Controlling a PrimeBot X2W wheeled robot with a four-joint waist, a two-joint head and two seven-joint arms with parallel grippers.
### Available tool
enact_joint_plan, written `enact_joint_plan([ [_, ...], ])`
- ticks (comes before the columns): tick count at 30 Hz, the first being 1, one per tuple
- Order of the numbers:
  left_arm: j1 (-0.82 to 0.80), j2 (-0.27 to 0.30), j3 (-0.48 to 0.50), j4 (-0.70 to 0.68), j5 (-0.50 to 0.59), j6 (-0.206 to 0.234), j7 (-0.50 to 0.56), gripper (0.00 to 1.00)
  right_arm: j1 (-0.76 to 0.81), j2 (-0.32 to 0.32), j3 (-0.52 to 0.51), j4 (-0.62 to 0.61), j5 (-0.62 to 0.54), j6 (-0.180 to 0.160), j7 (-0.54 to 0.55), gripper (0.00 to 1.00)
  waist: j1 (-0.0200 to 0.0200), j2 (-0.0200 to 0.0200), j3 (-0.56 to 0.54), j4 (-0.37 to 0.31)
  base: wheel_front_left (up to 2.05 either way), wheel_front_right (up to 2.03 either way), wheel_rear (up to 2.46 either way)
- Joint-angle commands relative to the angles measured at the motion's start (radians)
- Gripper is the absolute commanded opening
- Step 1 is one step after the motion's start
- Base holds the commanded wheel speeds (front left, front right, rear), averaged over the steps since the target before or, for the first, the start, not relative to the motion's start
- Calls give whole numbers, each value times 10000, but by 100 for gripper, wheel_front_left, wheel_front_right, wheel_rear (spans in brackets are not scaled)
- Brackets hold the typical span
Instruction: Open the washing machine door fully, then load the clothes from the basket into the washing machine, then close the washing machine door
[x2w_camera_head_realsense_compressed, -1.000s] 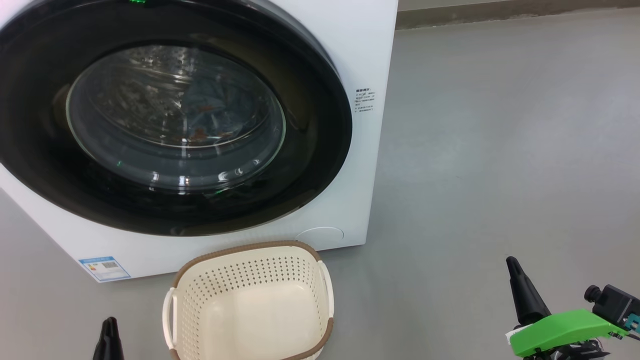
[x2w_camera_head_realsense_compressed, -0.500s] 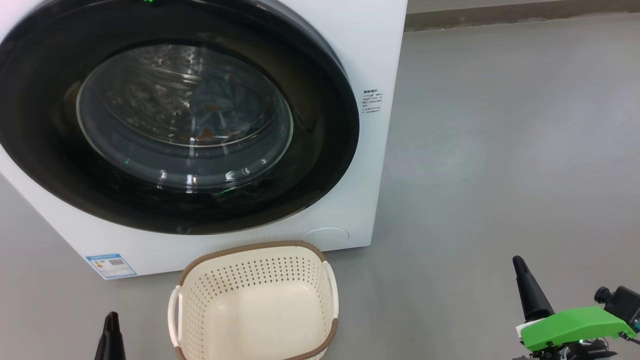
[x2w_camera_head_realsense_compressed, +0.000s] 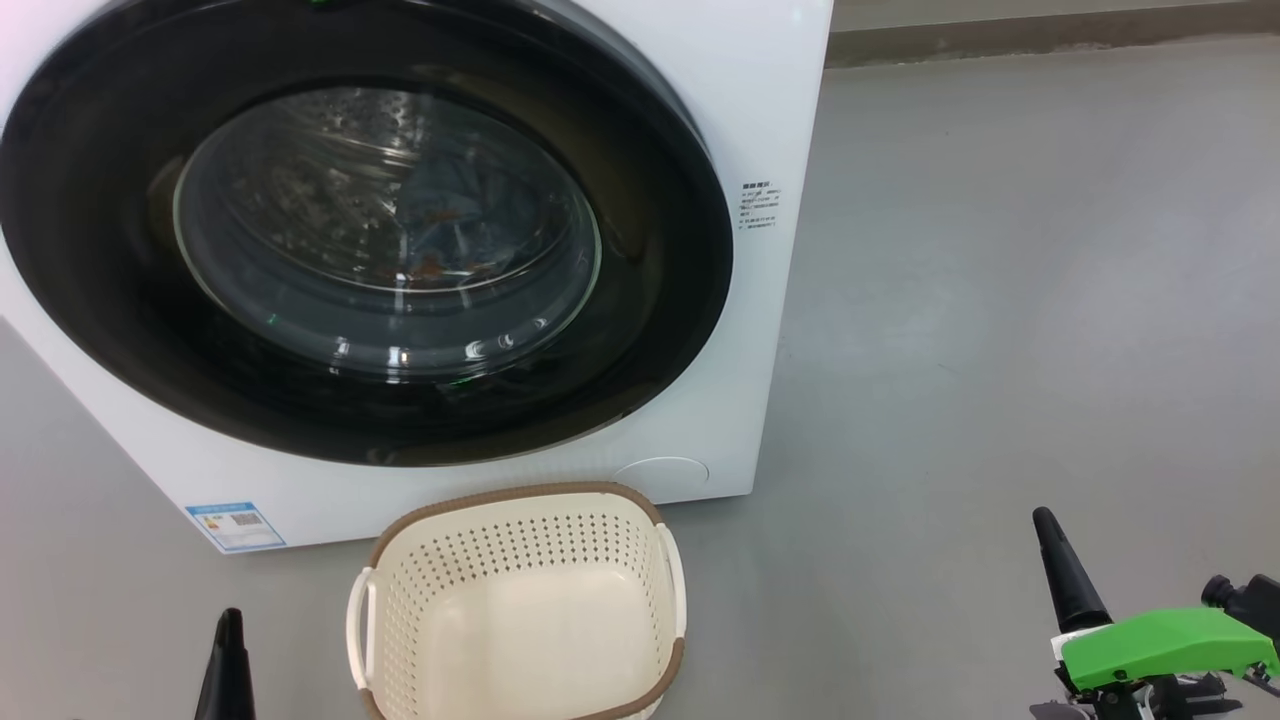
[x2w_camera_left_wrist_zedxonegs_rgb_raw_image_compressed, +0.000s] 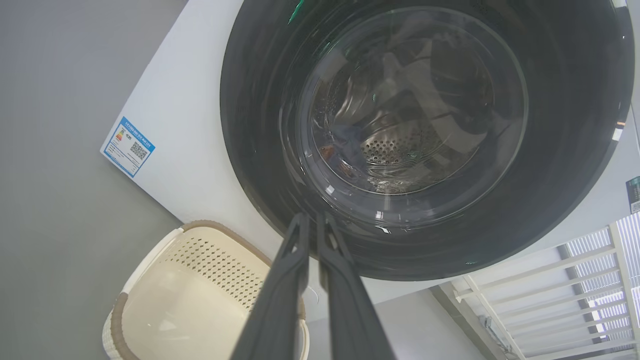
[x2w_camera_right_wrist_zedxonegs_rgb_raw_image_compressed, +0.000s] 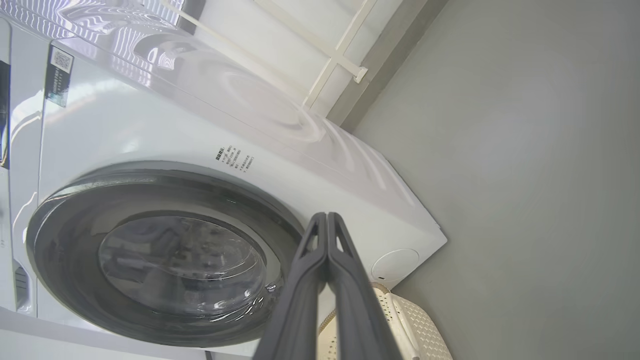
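A white washing machine (x2w_camera_head_realsense_compressed: 775, 90) stands on a grey floor (x2w_camera_head_realsense_compressed: 1020, 300), seen from above and in front. Its large round black door (x2w_camera_head_realsense_compressed: 655, 300) sits shut, flush against the front of the machine. Through the door's bulging glass window (x2w_camera_head_realsense_compressed: 300, 300), light-blue clothes (x2w_camera_head_realsense_compressed: 445, 200) with small orange-brown marks lie inside the steel drum. A blue label sticker (x2w_camera_head_realsense_compressed: 235, 525) is on the machine's lower left corner, and a round white cap (x2w_camera_head_realsense_compressed: 662, 472) is at its lower right.

A small cream basket (x2w_camera_head_realsense_compressed: 520, 535) with perforated sides and a brown rim sits on the floor just in front of the machine, below the door. Its bare cream bottom is showing.

The left end effector (x2w_camera_head_realsense_compressed: 230, 625) is low at the left, beside the basket and apart from it, its two dark fingers together and gripping nothing. From its own wrist camera, the left end effector (x2w_camera_left_wrist_zedxonegs_rgb_raw_image_compressed: 314, 220) points towards the lower edge of the door (x2w_camera_left_wrist_zedxonegs_rgb_raw_image_compressed: 250, 125), with the basket (x2w_camera_left_wrist_zedxonegs_rgb_raw_image_compressed: 200, 260) to one side.

The right end effector (x2w_camera_head_realsense_compressed: 1046, 522) is low at the right, well away from the basket and over bare floor, with a green housing (x2w_camera_head_realsense_compressed: 1160, 645) behind it. Its fingers are pressed together on nothing. From its wrist camera, the right end effector (x2w_camera_right_wrist_zedxonegs_rgb_raw_image_compressed: 326, 217) points towards the machine's (x2w_camera_right_wrist_zedxonegs_rgb_raw_image_compressed: 150, 130) front.
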Motion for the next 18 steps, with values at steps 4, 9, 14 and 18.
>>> enact_joint_plan([
  [4,-443,101,133,-341,-610,3,177,0,-492,-47,-42,-301,554,-16,131,0,0,-1,-14,55,0,0,0],
  [9,-495,96,111,-373,-1172,3,324,0,-517,-10,-141,-316,998,-17,268,0,0,-1,-28,117,0,0,0],
  [14,-537,92,94,-398,-1622,3,442,0,-537,19,-221,-328,1353,-18,379,0,0,-1,-40,166,0,0,0],
  [18,-579,88,77,-423,-2068,4,559,0,-557,49,-301,-339,1705,-19,489,0,0,-1,-51,215,0,0,0],
])
